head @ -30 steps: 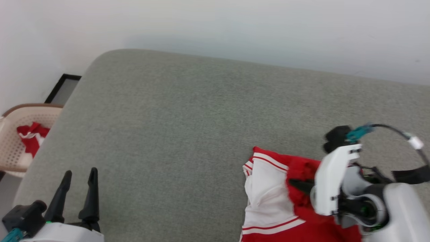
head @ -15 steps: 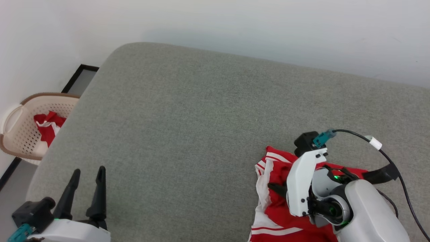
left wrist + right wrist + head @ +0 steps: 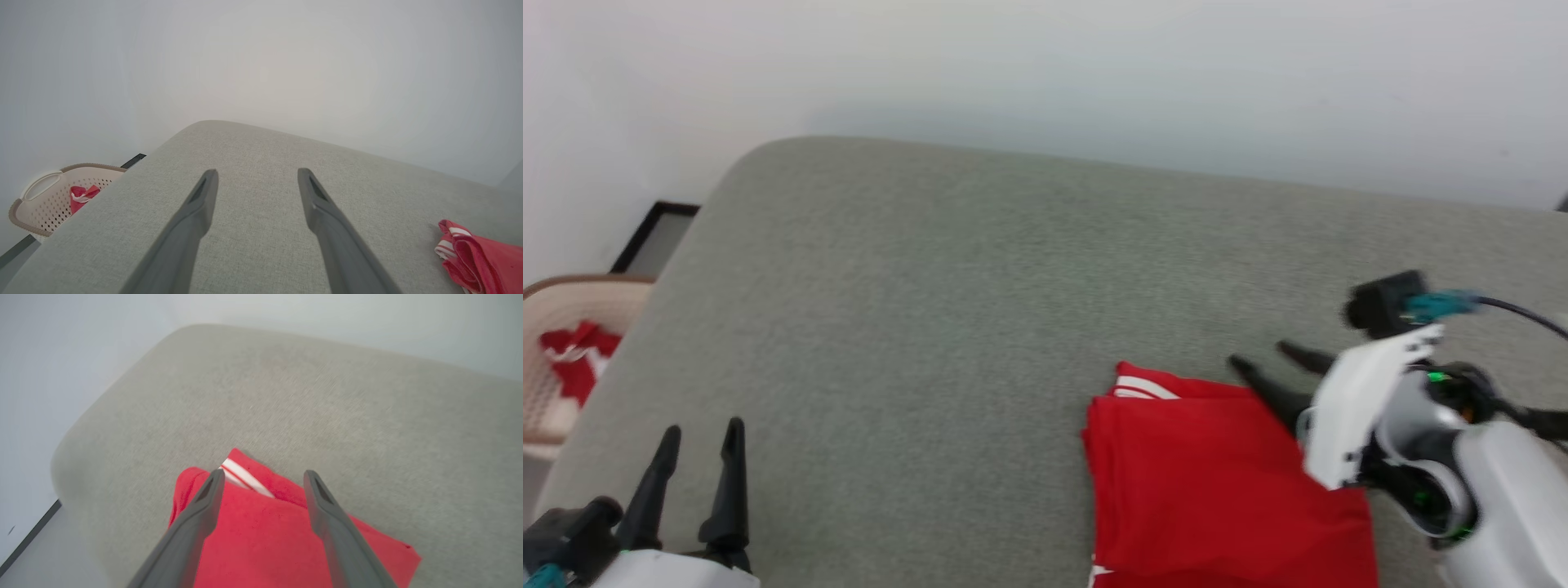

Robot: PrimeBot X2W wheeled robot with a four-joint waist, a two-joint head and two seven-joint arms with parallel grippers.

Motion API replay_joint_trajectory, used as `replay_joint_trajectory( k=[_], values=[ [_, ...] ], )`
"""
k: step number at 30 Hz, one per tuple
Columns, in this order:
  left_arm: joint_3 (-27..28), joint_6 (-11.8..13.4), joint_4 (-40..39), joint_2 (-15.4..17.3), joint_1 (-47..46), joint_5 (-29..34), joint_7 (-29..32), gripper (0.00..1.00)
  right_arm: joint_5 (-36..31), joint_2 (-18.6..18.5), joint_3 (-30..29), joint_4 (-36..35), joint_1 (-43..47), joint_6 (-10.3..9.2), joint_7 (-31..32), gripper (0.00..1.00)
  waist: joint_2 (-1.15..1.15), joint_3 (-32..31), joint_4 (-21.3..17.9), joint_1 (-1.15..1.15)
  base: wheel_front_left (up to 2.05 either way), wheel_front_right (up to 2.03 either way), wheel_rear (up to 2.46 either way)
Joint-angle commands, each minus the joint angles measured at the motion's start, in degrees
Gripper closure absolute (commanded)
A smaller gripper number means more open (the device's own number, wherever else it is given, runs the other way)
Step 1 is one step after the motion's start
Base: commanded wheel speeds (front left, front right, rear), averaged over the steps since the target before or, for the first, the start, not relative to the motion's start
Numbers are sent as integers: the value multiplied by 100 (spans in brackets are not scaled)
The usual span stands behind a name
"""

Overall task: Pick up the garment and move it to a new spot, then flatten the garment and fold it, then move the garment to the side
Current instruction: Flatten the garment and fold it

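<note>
Plain white wall [image 3: 1045, 65] behind, grey fabric tabletop [image 3: 947, 310] across the head view. Far left, off the tabletop edge: beige perforated basket [image 3: 572, 298] with a small red cloth [image 3: 572, 363] in it, not the target. Lower left: left end effector [image 3: 703, 431], fingers spread, empty, parked over bare fabric well apart from everything.

Right of centre, near the front edge: the garment [image 3: 1217, 490], a compact red folded block, only a thin white stripe peeking at its far edge. Just right of it: right end effector [image 3: 1258, 353], fingers spread, tips over the garment's far right corner, gripping nothing. They don't touch the cloth.

Change: a second ago this end effector was pinched on the cloth with a white sleeve panel turned up. Now it has let go and the red layer covers the sleeve. Head camera shifted too, so the basket's apparent shift is not real.

Judgement: fold looks laid down. Left to do is moving the garment aside. The stack could slump on regrasp.
</note>
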Motion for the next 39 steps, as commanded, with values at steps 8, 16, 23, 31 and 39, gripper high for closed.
replay_joint_trajectory(
  k=[8,16,23,31,39],
  values=[
    [78,72,-80,103,213,55,-41,0,44,-710,-225,-21,539,-9,-1612,0,0,-233,-710,0,0,0,0],
    [127,67,-85,148,326,81,-45,0,-153,-1045,-521,107,1101,-9,-3010,0,0,-379,-988,0,0,0,0],
    [260,24,-48,224,330,26,-66,0,-213,-1004,-973,234,1535,-9,-3551,0,0,-446,-1056,0,0,0,0],
    [219,-163,-20,280,284,-86,-28,0,-354,-867,-1307,113,1915,-9,-3699,0,0,-482,-1052,0,0,0,0],
    [117,-300,52,331,214,-206,96,0,-465,-731,-1539,-74,2136,-9,-3628,0,0,-503,-1012,0,0,0,0]
  ],
)
